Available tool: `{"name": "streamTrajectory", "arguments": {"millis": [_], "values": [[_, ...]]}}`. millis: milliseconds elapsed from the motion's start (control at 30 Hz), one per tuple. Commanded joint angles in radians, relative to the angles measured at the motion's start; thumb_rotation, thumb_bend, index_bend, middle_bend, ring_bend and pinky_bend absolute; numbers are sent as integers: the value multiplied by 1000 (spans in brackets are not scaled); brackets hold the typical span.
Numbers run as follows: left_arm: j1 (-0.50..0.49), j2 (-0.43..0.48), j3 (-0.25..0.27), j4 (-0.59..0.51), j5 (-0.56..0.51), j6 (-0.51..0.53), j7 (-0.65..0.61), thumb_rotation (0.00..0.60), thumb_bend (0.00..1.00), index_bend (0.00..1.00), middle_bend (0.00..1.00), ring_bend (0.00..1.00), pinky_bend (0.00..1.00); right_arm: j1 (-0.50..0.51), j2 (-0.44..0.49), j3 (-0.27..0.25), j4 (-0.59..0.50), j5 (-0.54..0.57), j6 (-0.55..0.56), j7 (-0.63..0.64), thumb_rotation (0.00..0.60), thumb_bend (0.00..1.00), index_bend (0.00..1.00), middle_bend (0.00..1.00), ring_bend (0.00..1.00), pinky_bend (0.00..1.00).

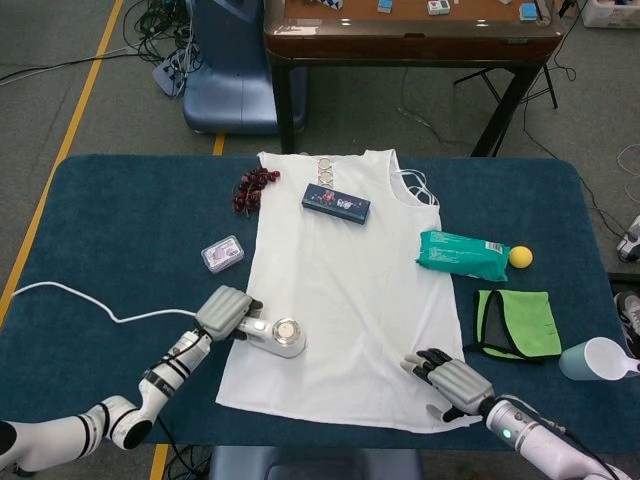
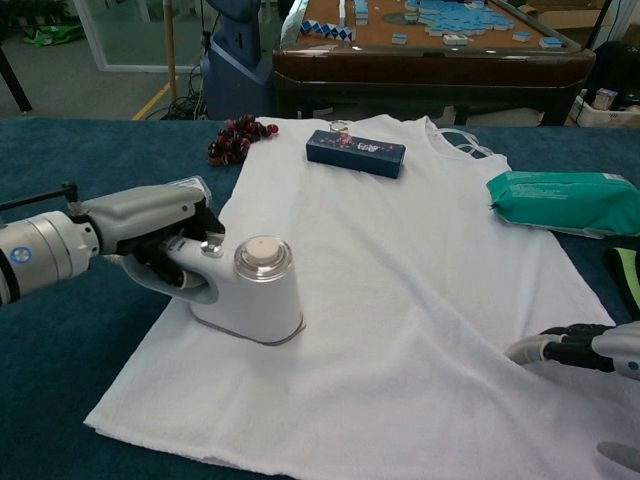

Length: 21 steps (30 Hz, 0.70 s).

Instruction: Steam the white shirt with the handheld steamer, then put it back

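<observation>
A white sleeveless shirt point(image 1: 345, 300) point(image 2: 400, 290) lies flat on the blue table. On its lower left part stands the white handheld steamer point(image 1: 277, 338) point(image 2: 250, 295), head down on the cloth. My left hand point(image 1: 225, 312) point(image 2: 150, 225) grips the steamer's handle from the left. A white cord point(image 1: 90, 305) trails off to the left edge. My right hand point(image 1: 448, 380) point(image 2: 585, 350) rests on the shirt's lower right corner, fingers spread flat, holding nothing.
A dark blue box point(image 1: 336, 203) point(image 2: 356, 153) lies on the shirt's collar. Dark red beads point(image 1: 252, 189), a small clear case point(image 1: 222, 254), a green wipes pack point(image 1: 463, 255), a yellow ball point(image 1: 520, 257), a green cloth point(image 1: 517, 324) and a pale blue cup point(image 1: 598, 358) sit around the shirt.
</observation>
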Motion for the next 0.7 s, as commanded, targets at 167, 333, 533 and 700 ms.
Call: {"name": "streamTrajectory", "arguments": {"millis": [167, 333, 533, 700], "values": [[24, 45, 29, -43, 13, 4, 14, 600, 244, 881, 814, 667, 719, -1, 2, -3, -3, -1, 1, -2, 600, 414, 1, 88, 0, 0], [48, 79, 53, -74, 21, 11, 15, 600, 244, 881, 814, 667, 719, -1, 5, -5, -6, -4, 4, -3, 600, 414, 1, 88, 0, 0], [78, 109, 79, -101, 45, 38, 17, 600, 244, 881, 814, 667, 720, -2, 7, -9, -8, -8, 7, -3, 600, 413, 1, 88, 0, 0], [88, 106, 77, -106, 54, 52, 33, 600, 244, 881, 814, 667, 719, -4, 10, -10, -8, -7, 10, -3, 600, 414, 1, 88, 0, 0]]}}
